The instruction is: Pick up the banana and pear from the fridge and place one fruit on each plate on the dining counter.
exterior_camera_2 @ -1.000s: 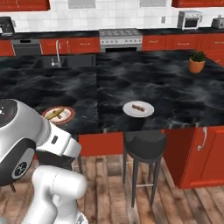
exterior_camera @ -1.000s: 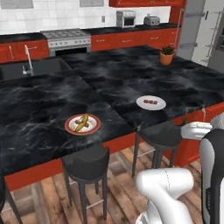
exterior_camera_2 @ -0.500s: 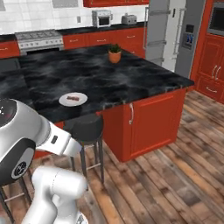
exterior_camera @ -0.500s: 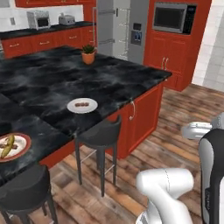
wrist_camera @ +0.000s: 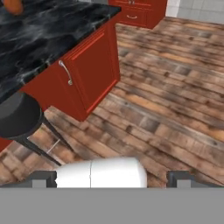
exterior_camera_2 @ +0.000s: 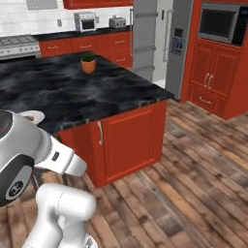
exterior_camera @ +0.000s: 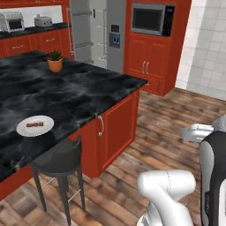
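Note:
The dining counter (exterior_camera: 75,95) has a black veined top and a red base, and its corner shows in the hand view as well (wrist_camera: 52,35). One white plate (exterior_camera: 35,126) with a brown morsel lies near its front edge; an edge of it peeks out beside my arm (exterior_camera_2: 33,115). The grey steel fridge (exterior_camera: 98,33) stands behind the counter with one door open, also in the right base view (exterior_camera_2: 157,41). My gripper (wrist_camera: 111,179) hangs over the wooden floor beside the counter's corner, open, with nothing between its fingertips (wrist_camera: 43,179). The banana and the pear are out of view.
A potted plant (exterior_camera: 55,62) stands on the counter's far side. A black stool (exterior_camera: 57,161) stands against the counter's front. Red cabinets with a built-in microwave (exterior_camera: 152,18) are right of the fridge. Wooden floor (exterior_camera_2: 193,160) lies open to the right.
The base has turned to the right, so the whole scene has slid left. The plate carrying the banana has left the view and the fridge has come towards the middle. The gripper stays open.

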